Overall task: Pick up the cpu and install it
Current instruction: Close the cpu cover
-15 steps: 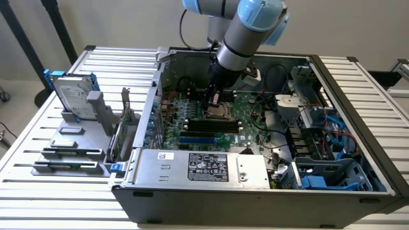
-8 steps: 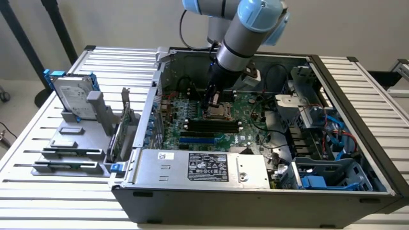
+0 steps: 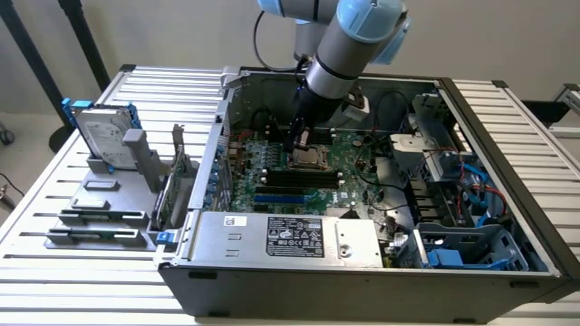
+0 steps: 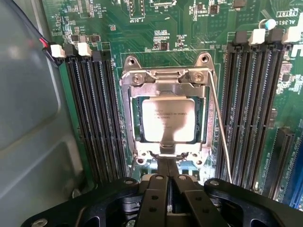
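Observation:
The cpu (image 4: pixel 169 120), a flat square chip with a dull silver top, lies flat in the motherboard socket, framed by the metal socket bracket (image 4: pixel 165 78). My gripper (image 4: pixel 169 163) is shut, its two black fingers pressed together with their tips at the socket's edge, just beside the chip. Nothing shows between the fingers. In the exterior view the gripper (image 3: pixel 292 144) reaches down into the open computer case (image 3: pixel 363 275), right over the socket and cpu (image 3: pixel 308 158).
A thin wire retention lever (image 4: pixel 218 127) runs along one side of the socket. Black memory slots (image 4: pixel 94 118) flank it on both sides. A grey power supply (image 3: pixel 290 238) sits near the case front. Outside the case a hard drive with blue rails (image 3: pixel 100 132) stands in a holder.

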Motion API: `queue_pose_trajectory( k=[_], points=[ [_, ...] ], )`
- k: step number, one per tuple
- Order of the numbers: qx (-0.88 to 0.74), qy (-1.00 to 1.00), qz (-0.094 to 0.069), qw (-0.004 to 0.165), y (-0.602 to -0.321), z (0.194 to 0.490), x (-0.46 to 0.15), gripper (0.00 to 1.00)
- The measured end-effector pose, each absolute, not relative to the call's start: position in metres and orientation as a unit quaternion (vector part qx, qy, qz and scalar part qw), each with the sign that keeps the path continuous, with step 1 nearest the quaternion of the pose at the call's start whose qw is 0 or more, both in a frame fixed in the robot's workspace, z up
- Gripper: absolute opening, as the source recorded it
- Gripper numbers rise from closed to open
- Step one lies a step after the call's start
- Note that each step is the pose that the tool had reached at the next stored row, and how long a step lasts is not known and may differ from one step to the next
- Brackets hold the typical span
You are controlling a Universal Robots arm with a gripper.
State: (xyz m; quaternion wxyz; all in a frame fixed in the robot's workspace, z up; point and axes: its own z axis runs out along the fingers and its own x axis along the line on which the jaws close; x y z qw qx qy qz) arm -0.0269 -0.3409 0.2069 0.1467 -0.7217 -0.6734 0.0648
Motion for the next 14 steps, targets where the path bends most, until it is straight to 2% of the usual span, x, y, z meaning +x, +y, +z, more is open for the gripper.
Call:
queue_pose_trajectory(
  k=[14],
  points=[
    [-0.720, -0.673, 0.061, 0.155, -0.353, 0.221, -0.053, 0.11]
  ],
)
